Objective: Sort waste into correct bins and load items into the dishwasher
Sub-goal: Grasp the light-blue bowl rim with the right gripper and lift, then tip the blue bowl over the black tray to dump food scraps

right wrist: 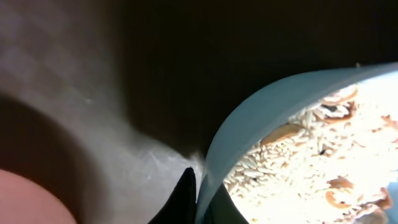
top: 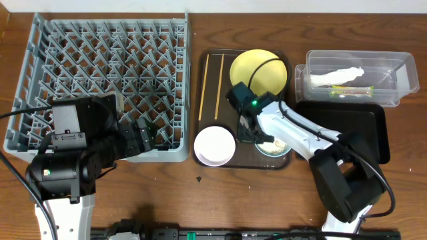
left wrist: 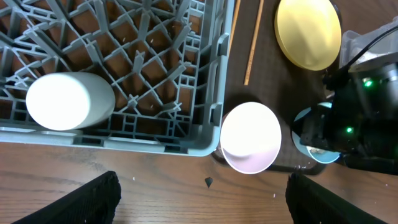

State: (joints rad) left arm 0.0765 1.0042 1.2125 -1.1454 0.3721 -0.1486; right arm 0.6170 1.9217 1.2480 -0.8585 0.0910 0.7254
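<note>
The grey dish rack (top: 100, 67) fills the left. A small white cup (left wrist: 68, 101) lies in its front row. My left gripper (top: 145, 137) hovers over the rack's front right corner, open and empty (left wrist: 202, 202). On the dark-brown tray (top: 243, 57) are two chopsticks (top: 203, 87), a yellow plate (top: 259, 72), a white bowl (top: 215, 145) and a light-blue bowl (top: 275, 148) holding rice crumbs (right wrist: 298, 155). My right gripper (top: 250, 130) is shut on the blue bowl's left rim (right wrist: 202, 193). The clear tub (top: 400, 70) holds a white wrapper (top: 337, 77) and a yellow-green packet (top: 350, 90).
The shallow black tray (top: 347, 130) lies right of the brown tray, just in front of the clear tub. A small dark speck (top: 199, 179) lies on the wooden table in front of the white bowl. The right arm stretches over the black tray's left edge.
</note>
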